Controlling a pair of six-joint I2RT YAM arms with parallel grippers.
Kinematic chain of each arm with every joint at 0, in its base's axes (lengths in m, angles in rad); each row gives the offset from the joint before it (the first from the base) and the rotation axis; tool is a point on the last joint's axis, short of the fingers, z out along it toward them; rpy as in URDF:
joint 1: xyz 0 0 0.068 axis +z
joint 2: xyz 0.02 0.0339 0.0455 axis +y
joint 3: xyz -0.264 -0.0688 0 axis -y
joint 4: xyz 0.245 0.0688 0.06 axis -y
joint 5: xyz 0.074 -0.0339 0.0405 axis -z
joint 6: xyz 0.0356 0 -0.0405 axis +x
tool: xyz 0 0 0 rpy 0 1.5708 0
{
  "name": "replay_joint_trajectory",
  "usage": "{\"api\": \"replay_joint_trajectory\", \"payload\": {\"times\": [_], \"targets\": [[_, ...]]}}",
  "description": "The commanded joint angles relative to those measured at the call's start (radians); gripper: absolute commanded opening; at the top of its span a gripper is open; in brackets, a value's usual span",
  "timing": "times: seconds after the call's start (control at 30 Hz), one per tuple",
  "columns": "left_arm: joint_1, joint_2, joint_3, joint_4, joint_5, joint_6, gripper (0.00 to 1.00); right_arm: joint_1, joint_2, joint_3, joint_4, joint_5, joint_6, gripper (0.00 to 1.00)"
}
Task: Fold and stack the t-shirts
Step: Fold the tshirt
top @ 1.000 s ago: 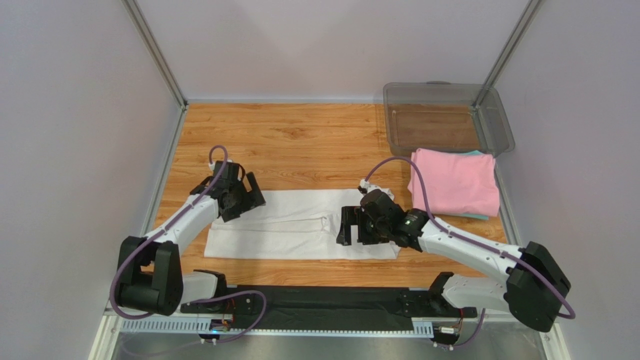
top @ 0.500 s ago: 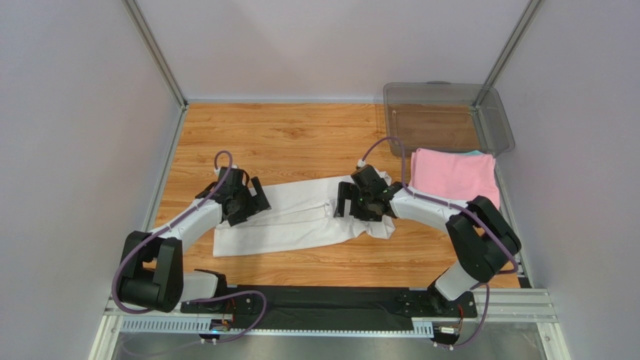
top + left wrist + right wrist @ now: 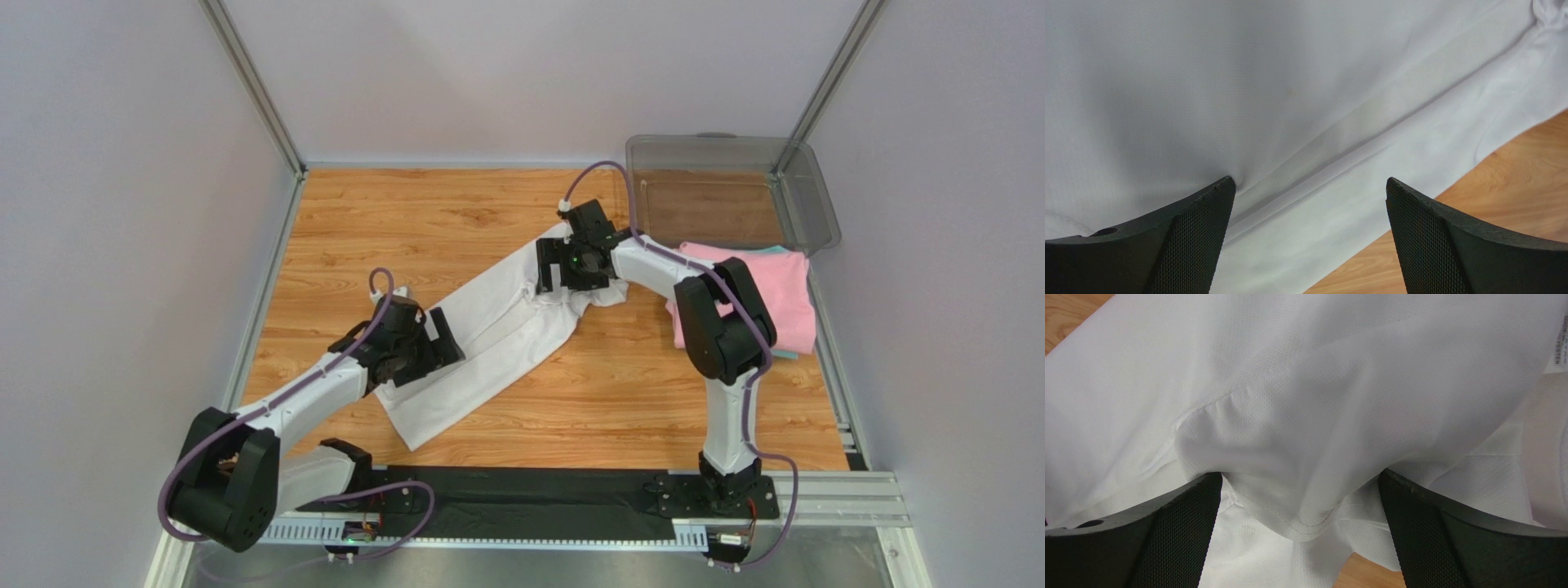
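The white t-shirt (image 3: 503, 328), folded into a long strip, lies diagonally on the wooden table from near left to far right. My left gripper (image 3: 429, 343) is open and rests on its near end; in the left wrist view (image 3: 1309, 184) the left finger (image 3: 1198, 214) presses a crease into the cloth (image 3: 1290, 92). My right gripper (image 3: 562, 263) is open on the far end; in the right wrist view (image 3: 1300, 478) bunched white cloth (image 3: 1321, 386) sits between the spread fingers. The folded pink t-shirt (image 3: 751, 300) lies at the right on a teal one (image 3: 775, 250), of which only an edge shows.
A clear plastic bin (image 3: 734, 190) stands at the back right corner, just behind the pink shirt. Metal frame posts and grey walls close in the table on the left, back and right. Bare wood (image 3: 405, 233) shows at the back left.
The right gripper has swept back and left with the shirt's right end; the left gripper has moved nearer and rightward. The shirt has turned from lying crosswise to lying diagonally.
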Motion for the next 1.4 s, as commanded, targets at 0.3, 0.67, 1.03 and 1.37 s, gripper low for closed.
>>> {"api": "replay_joint_trajectory", "payload": {"times": [0.3, 0.67, 1.03, 1.37], "targets": [[-0.253, -0.020, -0.107, 0.138, 0.040, -0.205, 1.00, -0.026, 0.464, 0.659, -0.318, -0.201, -0.296, 1.00], [-0.477, 0.270, 0.060, 0.249, 0.023, -0.256, 1.00, -0.023, 0.610, 0.912, -0.328, -0.258, -0.398, 1.00], [-0.597, 0.279, 0.281, -0.026, -0.126, -0.179, 1.00, -0.023, 0.498, 0.958, -0.324, -0.099, -0.426, 1.00], [-0.638, -0.051, 0.215, -0.176, -0.187, -0.128, 1.00, -0.021, 0.029, 0.716, -0.306, -0.009, -0.295, 1.00]]}}
